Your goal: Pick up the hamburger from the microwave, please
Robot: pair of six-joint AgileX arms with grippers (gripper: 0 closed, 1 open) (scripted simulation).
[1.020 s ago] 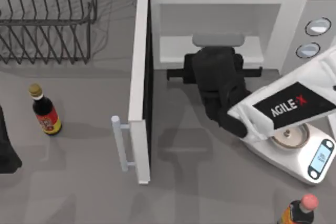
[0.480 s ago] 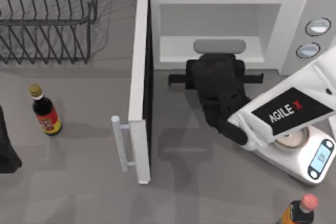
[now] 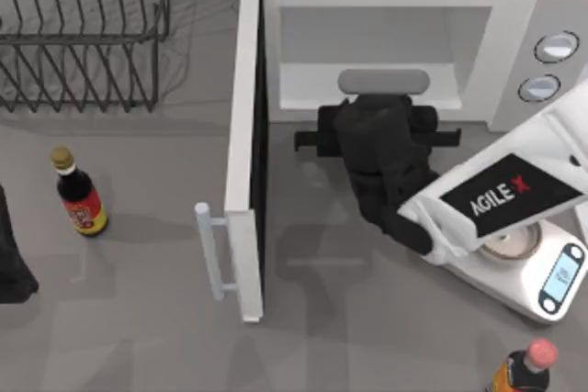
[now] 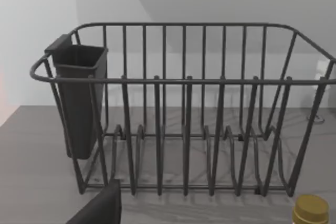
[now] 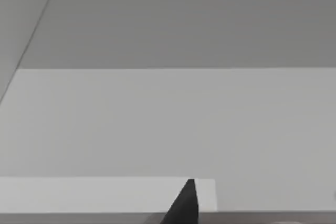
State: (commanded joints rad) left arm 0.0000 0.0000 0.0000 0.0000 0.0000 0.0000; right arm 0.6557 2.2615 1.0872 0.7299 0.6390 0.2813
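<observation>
Top view gives you the right gripper (image 3: pixel 377 103) at the mouth of the microwave (image 3: pixel 514 16), whose door (image 3: pixel 246 153) is swung wide to the left. The black wrist covers the fingers, so you cannot tell whether they are spread or closed, nor whether anything sits between them. The hamburger is not something you can pick out: the floor of the oven that shows is bare white, and the spot under the gripper is hidden. The right wrist view offers only pale oven surfaces and one dark fingertip (image 5: pixel 185 203).

Expect the hamburger to be light, soft and easily squashed. Take it across its rounded sides, low down, with a gentle squeeze.

Your left gripper is parked at the left edge of the table, facing the dish rack (image 4: pixel 184 114).
</observation>
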